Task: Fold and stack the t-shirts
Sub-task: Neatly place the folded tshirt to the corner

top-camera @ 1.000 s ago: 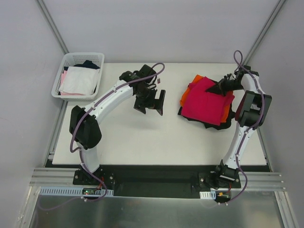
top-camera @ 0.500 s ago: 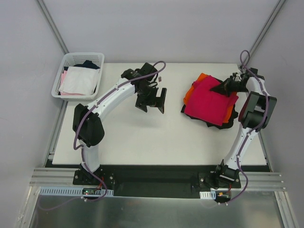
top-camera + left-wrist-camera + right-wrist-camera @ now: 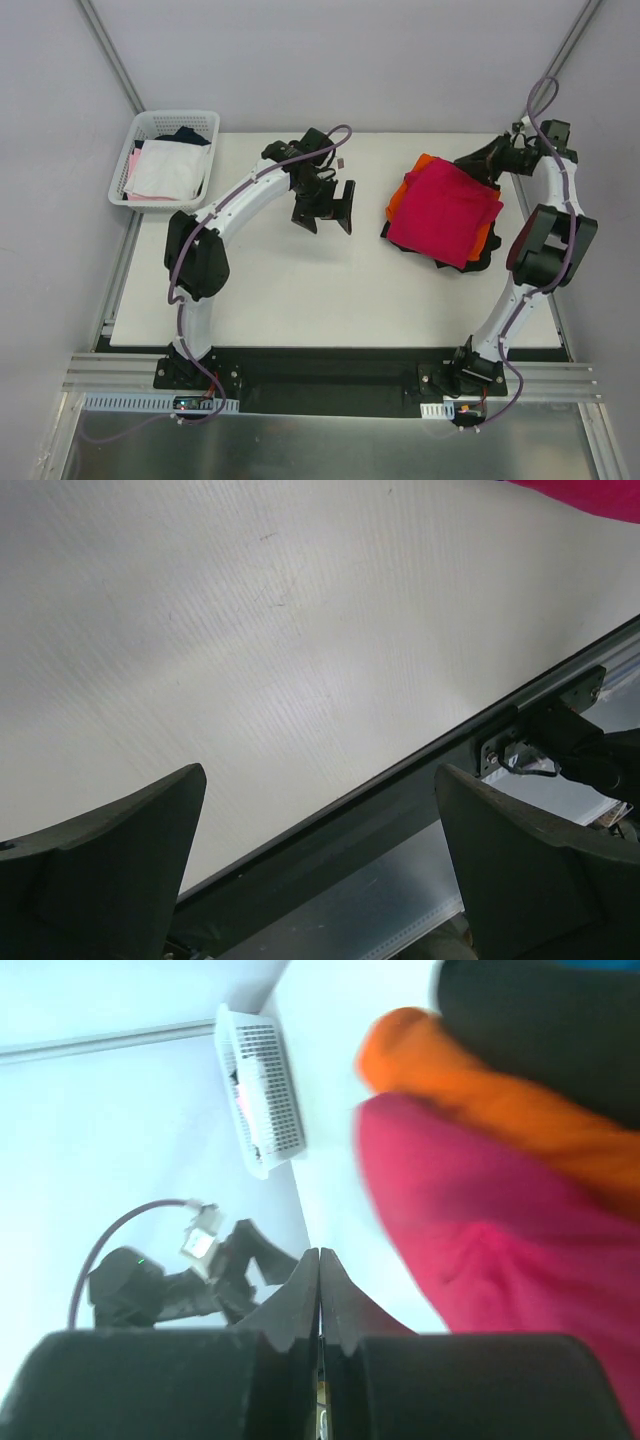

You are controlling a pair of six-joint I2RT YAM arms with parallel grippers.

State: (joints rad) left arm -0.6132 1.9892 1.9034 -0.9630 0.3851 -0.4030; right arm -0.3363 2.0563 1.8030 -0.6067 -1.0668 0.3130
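even bright overhead light, soft shadows under arms, right wrist view blurred and overexposed

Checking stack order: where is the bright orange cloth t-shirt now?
Top view, right half of the table: the bright orange t-shirt peeks out between the crimson t-shirt above and the black t-shirt below.

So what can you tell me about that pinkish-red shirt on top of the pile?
The pinkish-red shirt is soft, plain cloth, folded into a rough square and lying flat, slightly askew, on the right half of the table. It lies atop the orange shirt, peeking out at its left edge, and the black shirt, showing beneath its near edge. The right gripper, shut on nothing, is by its far corner; contact is unclear.
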